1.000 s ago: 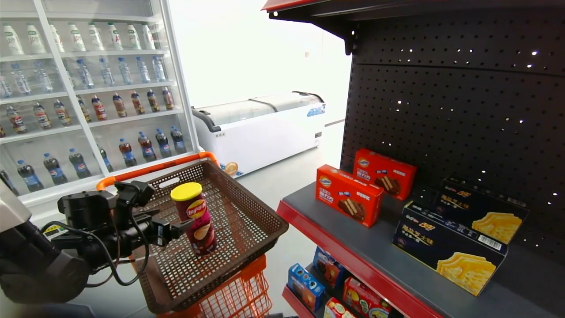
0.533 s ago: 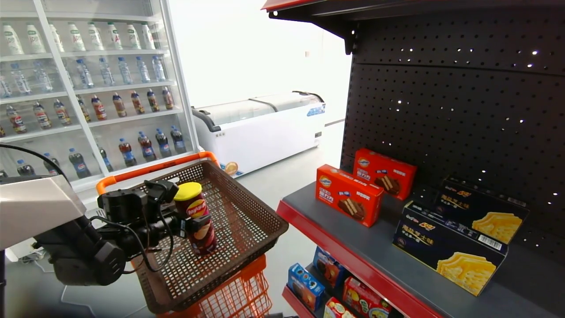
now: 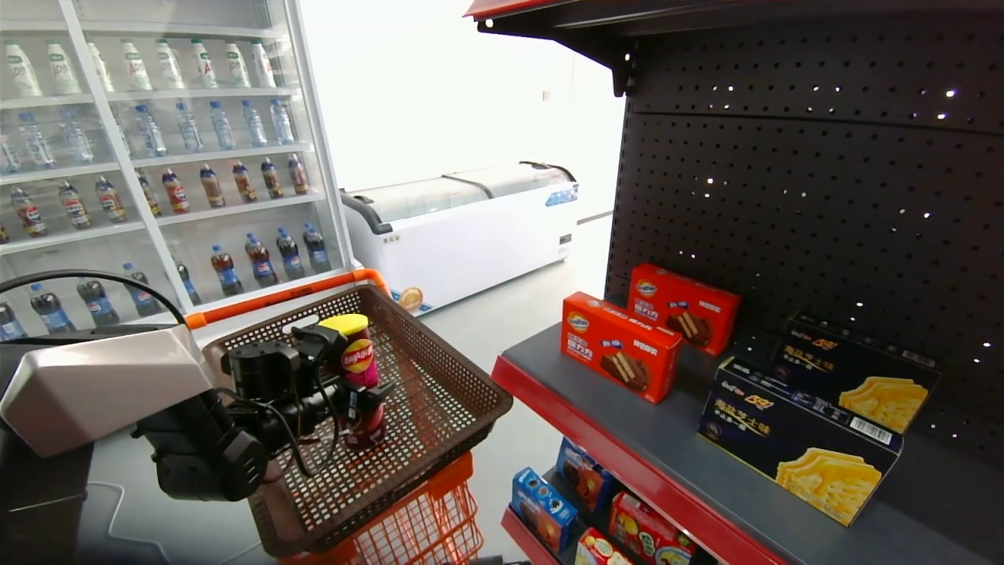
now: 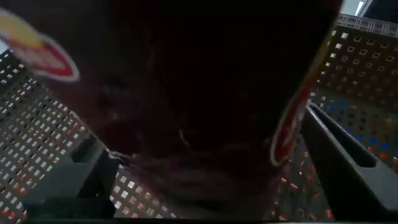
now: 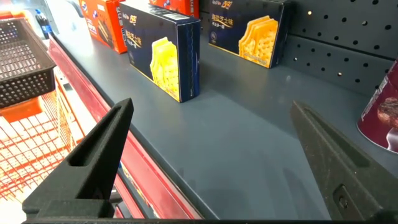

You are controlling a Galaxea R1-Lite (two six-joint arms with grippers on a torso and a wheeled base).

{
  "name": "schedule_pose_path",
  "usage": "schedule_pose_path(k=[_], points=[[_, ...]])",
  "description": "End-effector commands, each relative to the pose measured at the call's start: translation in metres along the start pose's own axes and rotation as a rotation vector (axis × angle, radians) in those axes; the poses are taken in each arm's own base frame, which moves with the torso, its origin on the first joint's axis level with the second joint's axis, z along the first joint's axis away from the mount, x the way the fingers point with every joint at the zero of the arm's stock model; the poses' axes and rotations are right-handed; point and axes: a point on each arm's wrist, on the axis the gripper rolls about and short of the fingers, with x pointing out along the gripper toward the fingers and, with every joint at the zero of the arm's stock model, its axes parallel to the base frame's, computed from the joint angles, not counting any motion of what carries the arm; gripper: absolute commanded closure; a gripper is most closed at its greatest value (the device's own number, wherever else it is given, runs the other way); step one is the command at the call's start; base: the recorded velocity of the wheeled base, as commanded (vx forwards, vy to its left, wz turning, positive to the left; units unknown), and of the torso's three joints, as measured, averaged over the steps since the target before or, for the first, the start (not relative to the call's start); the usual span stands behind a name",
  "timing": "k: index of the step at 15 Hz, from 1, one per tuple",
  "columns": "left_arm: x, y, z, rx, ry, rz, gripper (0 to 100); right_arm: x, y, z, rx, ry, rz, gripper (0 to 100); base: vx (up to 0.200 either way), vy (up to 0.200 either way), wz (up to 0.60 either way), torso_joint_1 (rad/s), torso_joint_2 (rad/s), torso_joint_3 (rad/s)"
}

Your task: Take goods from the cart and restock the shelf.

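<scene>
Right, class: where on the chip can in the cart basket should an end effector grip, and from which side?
I'd grip the chip can mid-body, below its yellow lid, coming in level from the robot's side. It stands upright, a round tube taller than the basket walls. The left end effector straddles it so, open.

Chip can [image 3: 359,359] upright in cart basket [image 3: 459,362], left of shelf [image 3: 667,443] w/ boxes [image 3: 620,345].

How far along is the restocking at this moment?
Done: one similar can already stands on the shelf, near the open right tool. In hand: the left tool, open, straddles the chips can standing in the cart basket; not lifted. Left: grip, lift, carry to the shelf.
</scene>
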Motion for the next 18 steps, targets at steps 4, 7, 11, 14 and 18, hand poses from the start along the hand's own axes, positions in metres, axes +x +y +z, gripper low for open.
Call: schedule_pose_path(k=[4, 7, 11, 14, 18], points=[[0.006, -0.006, 0.004, 0.008, -0.011, 0.024, 100, 0.000, 0.000, 0.000, 0.000, 0.000, -0.001, 0, 0.000, 0.000, 0.00, 0.000, 0.00, 0.000], [-0.004, -0.012, 0.034, 0.029, -0.072, 0.038, 100, 0.000, 0.000, 0.000, 0.000, 0.000, -0.001, 0, 0.000, 0.000, 0.00, 0.000, 0.00, 0.000], [-0.045, -0.024, 0.095, 0.028, -0.082, 0.106, 100, 0.000, 0.000, 0.000, 0.000, 0.000, 0.001, 0, 0.000, 0.000, 0.00, 0.000, 0.00, 0.000], [-0.090, -0.037, 0.133, 0.027, -0.045, 0.073, 100, 0.000, 0.000, 0.000, 0.000, 0.000, 0.001, 0, 0.000, 0.000, 0.00, 0.000, 0.00, 0.000], [-0.129, -0.060, 0.173, 0.047, -0.166, 0.047, 100, 0.000, 0.000, 0.000, 0.000, 0.000, 0.001, 0, 0.000, 0.000, 0.00, 0.000, 0.00, 0.000]])
